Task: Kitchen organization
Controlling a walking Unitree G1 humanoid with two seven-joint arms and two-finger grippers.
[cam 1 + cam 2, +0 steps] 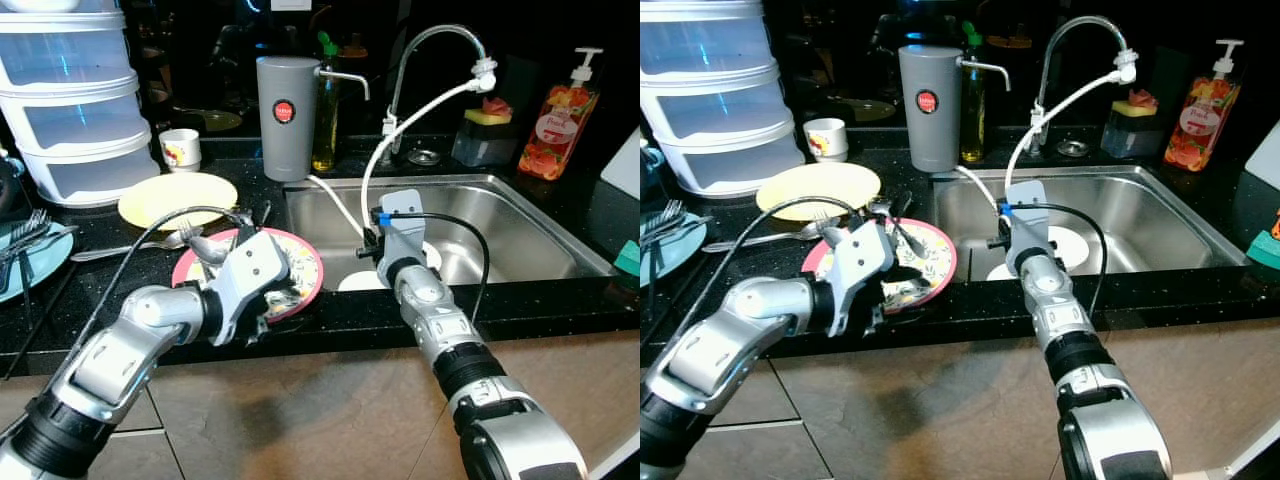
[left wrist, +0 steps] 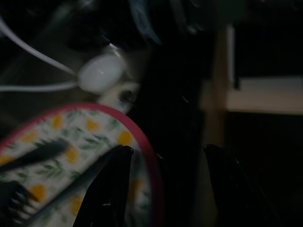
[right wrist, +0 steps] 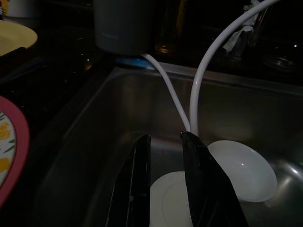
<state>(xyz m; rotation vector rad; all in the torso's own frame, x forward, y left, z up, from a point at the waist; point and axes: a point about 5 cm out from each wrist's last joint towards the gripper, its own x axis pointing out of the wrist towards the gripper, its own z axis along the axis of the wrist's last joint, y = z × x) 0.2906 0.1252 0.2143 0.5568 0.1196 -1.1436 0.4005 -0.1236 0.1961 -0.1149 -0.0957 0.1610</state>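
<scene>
A red-rimmed floral plate (image 1: 300, 262) lies on the black counter just left of the sink, with a fork (image 2: 38, 156) and other cutlery on it. My left gripper (image 2: 168, 149) is open at the plate's near edge. One finger is over the plate and the other is past the rim (image 2: 150, 189). My right gripper (image 3: 165, 136) hangs over the steel sink (image 1: 500, 215) with only a narrow gap between its fingers and nothing in it. Below it lie a white plate (image 3: 165, 201) and a white bowl (image 3: 241, 168).
A yellow plate (image 1: 175, 198), a cup (image 1: 180, 150) and stacked clear containers (image 1: 75, 100) sit at the back left. A blue plate with forks (image 1: 30, 255) is at the far left. A grey canister (image 1: 288, 115), faucet (image 1: 440, 40), white hoses and soap bottle (image 1: 560, 120) ring the sink.
</scene>
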